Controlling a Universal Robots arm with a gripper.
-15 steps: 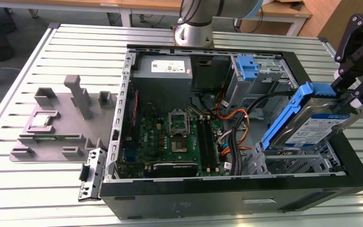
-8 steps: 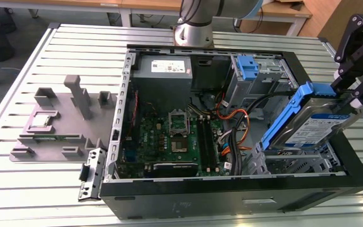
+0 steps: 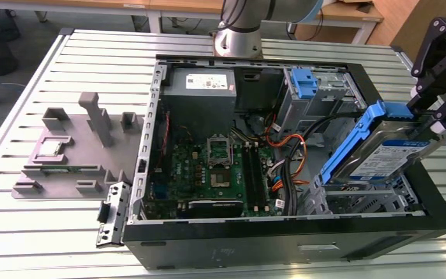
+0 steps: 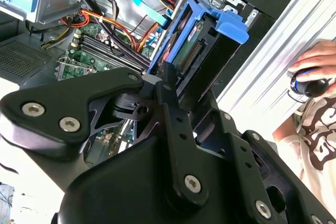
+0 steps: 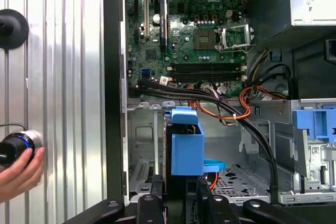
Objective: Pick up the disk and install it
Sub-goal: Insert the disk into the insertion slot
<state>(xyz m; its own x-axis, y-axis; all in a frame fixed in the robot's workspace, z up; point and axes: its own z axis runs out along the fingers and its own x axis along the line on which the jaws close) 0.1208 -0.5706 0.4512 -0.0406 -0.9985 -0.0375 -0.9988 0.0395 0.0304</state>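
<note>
In the exterior view, I am pinching the disk (image 3: pixel 382 157) in my gripper (image 3: pixel 434 119) — it is hanging tilted over the drive bay at the exterior view's right end of the open computer case (image 3: pixel 285 247). In the second wrist view, my fingers (image 4: pixel 170 85) are clamping its blue carrier, near the motherboard (image 4: pixel 89 51). In the first wrist view, the disk is standing edge-on between them — a person's hand (image 5: pixel 18 169) is lying on the slatted table (image 5: pixel 63 77) beside the case.
</note>
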